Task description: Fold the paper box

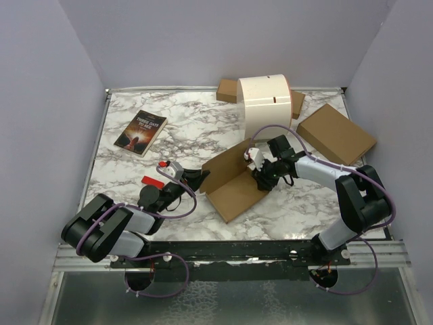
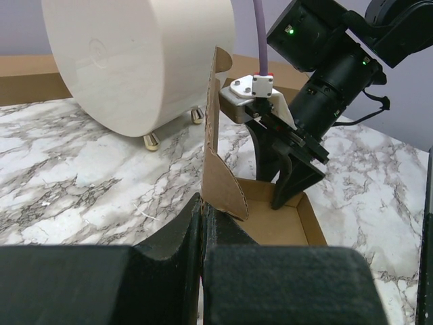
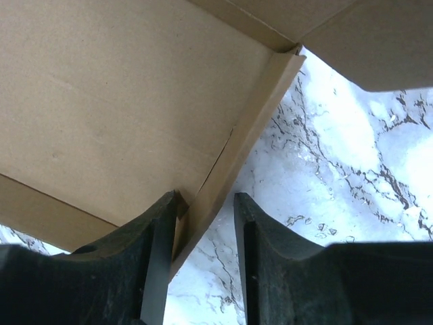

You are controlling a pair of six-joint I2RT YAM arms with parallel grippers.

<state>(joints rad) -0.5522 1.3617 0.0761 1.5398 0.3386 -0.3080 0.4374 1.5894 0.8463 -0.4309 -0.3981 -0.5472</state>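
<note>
Centre of table (image 1: 176,135): paper box (image 1: 237,195), half-folded, one flap upright. Left gripper (image 2: 203,220) clamped tight on flap's free edge, contact partly hidden. Right gripper (image 3: 206,203) part-open, straddling side wall, gripping nothing; box mostly cut off there.

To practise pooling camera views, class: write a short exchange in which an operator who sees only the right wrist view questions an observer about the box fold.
Operator: Is the other arm holding anything?
Observer: Yes. The left gripper is shut on the upright flap of the paper box.
Operator: What stands beyond the box?
Observer: A white round drum, on small gold feet on the marble table.
</note>
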